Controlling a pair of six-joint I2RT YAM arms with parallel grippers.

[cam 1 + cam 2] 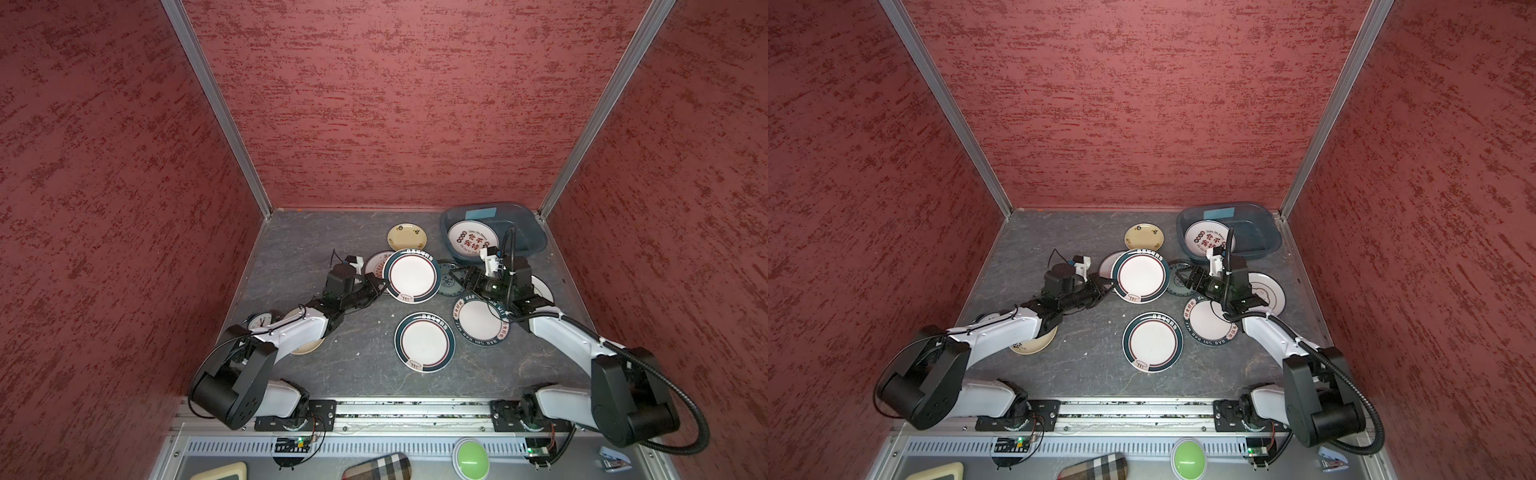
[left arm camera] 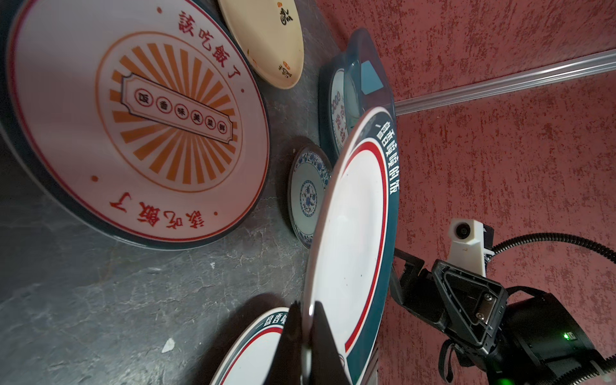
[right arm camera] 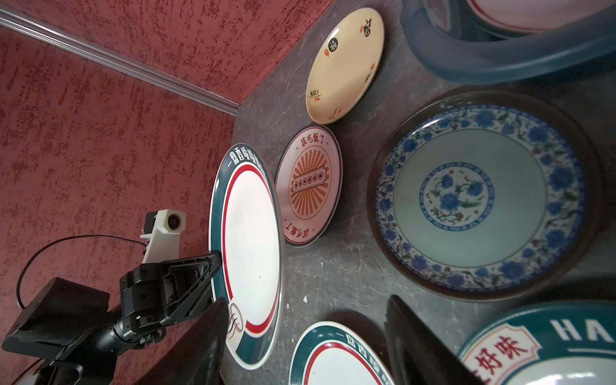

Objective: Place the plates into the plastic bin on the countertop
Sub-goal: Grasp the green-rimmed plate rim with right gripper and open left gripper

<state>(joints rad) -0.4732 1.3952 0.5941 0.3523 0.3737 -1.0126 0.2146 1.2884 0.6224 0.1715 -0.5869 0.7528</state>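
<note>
1. Plates are lying scattered over the countertop (image 1: pixel 316 257) in both top views. The left gripper (image 1: pixel 380 289) is pinching the rim of one teal-rimmed plate (image 1: pixel 411 276) and holding it raised above the surface. The right gripper (image 1: pixel 459 279) is hovering over a small blue patterned plate (image 1: pixel 444 286). The bin (image 1: pixel 536 237) is sitting just beyond that gripper, holding one red-lettered plate (image 1: pixel 473 239).
2. In the left wrist view, the fingers (image 2: pixel 325 343) are clamping the teal-rimmed plate's edge. A sunburst plate (image 2: pixel 140 123) is lying near them on the countertop.
3. In the right wrist view, the right gripper's fingers (image 3: pixel 206 343) are standing wide apart, gripping nothing. The blue patterned plate is lying just ahead of them, with the bin's rim beyond.
</note>
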